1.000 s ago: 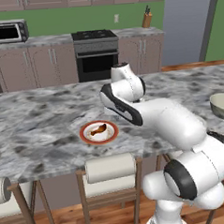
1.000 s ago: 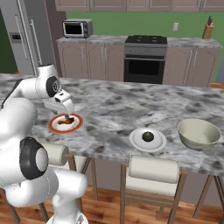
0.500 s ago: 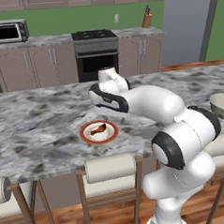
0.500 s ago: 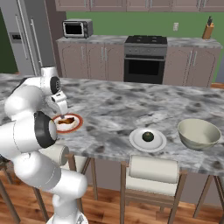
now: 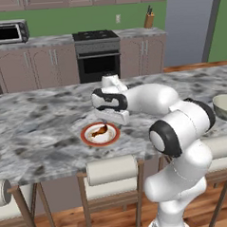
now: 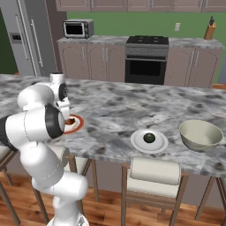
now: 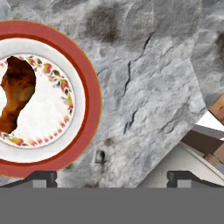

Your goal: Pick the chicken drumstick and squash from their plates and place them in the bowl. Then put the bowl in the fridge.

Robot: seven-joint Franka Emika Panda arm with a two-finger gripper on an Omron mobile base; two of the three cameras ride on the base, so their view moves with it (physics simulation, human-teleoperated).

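We see the gripper [image 7: 111, 177] hanging over the grey marble counter [image 5: 35, 125] with its jaws spread wide, nothing between them. In the hand view the two dark fingertips [image 7: 39, 178] sit at the bottom edge, well apart, and the red-rimmed plate [image 7: 89, 96] lies mostly off toward the left one (bare marble fills the gap between the tips). The chicken drumstick [image 7: 16, 94] rests on that plate's white centre, thick end up in this view, narrow end down.

From the left base view the same plate [image 5: 100, 134] sits near the counter's front edge, drumstick [image 5: 101, 130] on it, with the hand [image 5: 110, 114] just above and behind it. We think it is not touching the plate, though the angle is poor.

In the right base view a second plate [image 6: 149, 141], plain white, carries a dark round squash [image 6: 149, 137]. The cream bowl [image 6: 201, 134] stands just to its right, both well apart from the red-rimmed plate [image 6: 73, 123]. The fridge [image 6: 27, 37] stands at the back left, doors shut
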